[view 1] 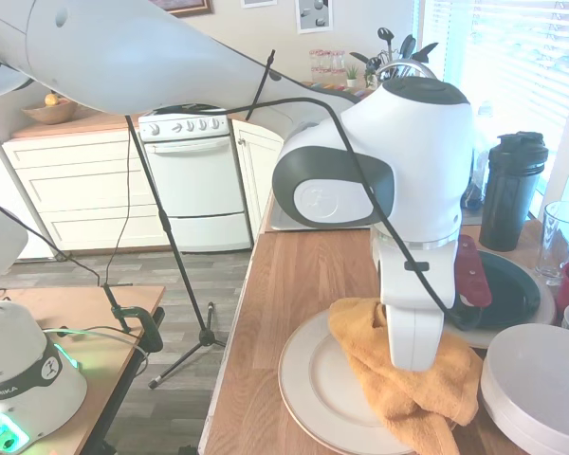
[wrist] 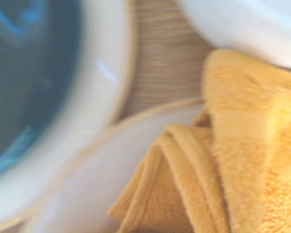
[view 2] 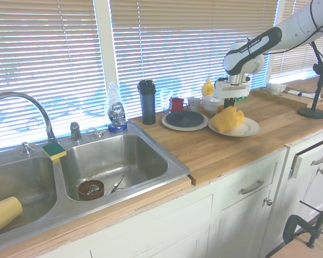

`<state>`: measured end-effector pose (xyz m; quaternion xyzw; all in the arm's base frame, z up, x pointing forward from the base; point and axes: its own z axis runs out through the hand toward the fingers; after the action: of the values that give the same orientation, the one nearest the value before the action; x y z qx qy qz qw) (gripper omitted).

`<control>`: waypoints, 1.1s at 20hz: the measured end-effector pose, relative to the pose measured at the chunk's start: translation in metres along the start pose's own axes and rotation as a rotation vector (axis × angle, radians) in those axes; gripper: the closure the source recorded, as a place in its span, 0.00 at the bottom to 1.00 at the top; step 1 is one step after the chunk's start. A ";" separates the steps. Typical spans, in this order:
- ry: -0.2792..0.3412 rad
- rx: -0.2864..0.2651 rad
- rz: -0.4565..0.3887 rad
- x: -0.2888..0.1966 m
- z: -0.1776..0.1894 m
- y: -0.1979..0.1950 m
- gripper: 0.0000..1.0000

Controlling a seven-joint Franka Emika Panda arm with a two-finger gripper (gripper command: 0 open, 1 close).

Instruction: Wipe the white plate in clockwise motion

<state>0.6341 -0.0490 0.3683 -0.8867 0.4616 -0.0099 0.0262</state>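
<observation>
Claw (view 1: 415,365) is down in the yellow towel (view 1: 408,379) on the white plate (view 1: 313,384); can't tell if it's clamped.

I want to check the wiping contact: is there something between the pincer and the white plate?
Only the orange terry cloth, bunched under the pincer on the round cream-white plate. That is the wiping tool; nothing else visible stands between them.
</observation>
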 end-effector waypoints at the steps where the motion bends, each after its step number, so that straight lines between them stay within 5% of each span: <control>1: 0.000 -0.006 0.004 0.002 0.001 0.003 1.00; 15: -0.022 -0.060 -0.003 -0.034 -0.007 0.067 1.00; 22: -0.049 -0.060 -0.062 -0.079 -0.005 0.059 1.00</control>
<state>0.5401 -0.0180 0.3708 -0.9009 0.4332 0.0247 0.0105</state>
